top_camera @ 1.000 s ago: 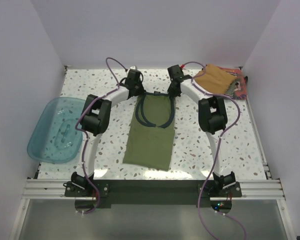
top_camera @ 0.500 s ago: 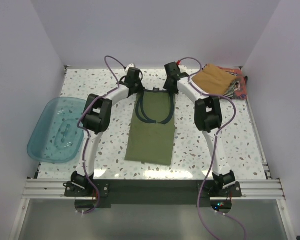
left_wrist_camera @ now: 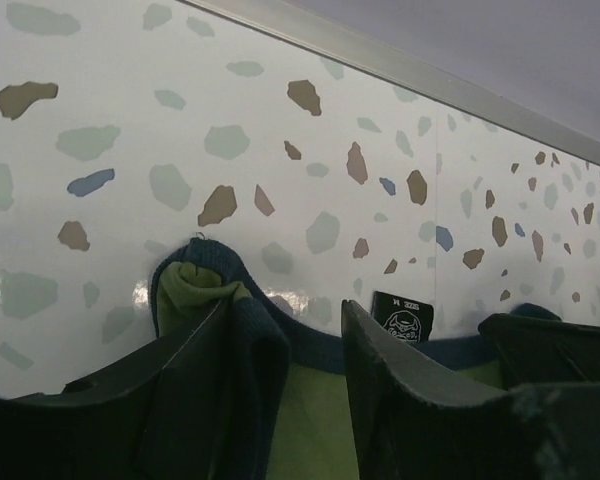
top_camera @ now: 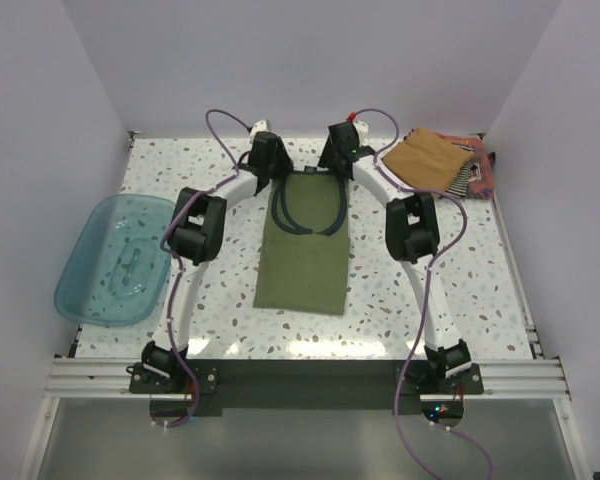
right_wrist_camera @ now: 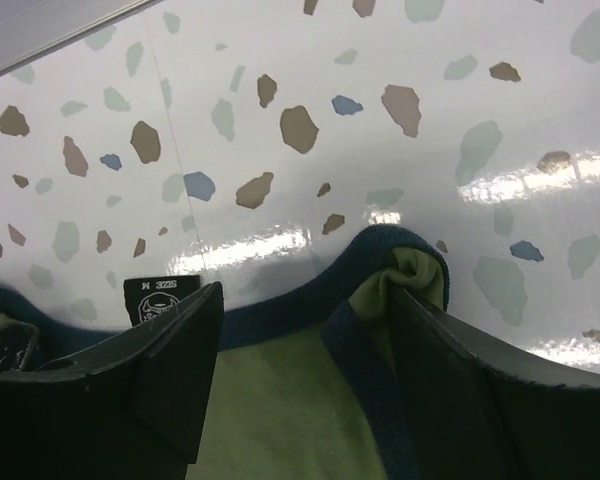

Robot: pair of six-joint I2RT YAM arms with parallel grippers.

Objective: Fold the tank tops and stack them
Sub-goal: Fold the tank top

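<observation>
The left hand point(left_wrist_camera: 285, 325) is standing with its fingers apart at the left strap point(left_wrist_camera: 195, 285) of the olive green tank top point(top_camera: 305, 250). The right hand point(right_wrist_camera: 308, 300) is standing wider open at the right strap point(right_wrist_camera: 405, 270), and neither is clamping the cloth. The top is lying folded into a long strip in the middle of the speckled bench point(top_camera: 180, 160), straps at the far end, while the tan tank top point(top_camera: 430, 160) is resting on the striped tank top point(top_camera: 467, 178) and the reddish tank top point(top_camera: 484, 176) at the far right, and a teal tub point(top_camera: 115, 260) is sitting at the left edge.
</observation>
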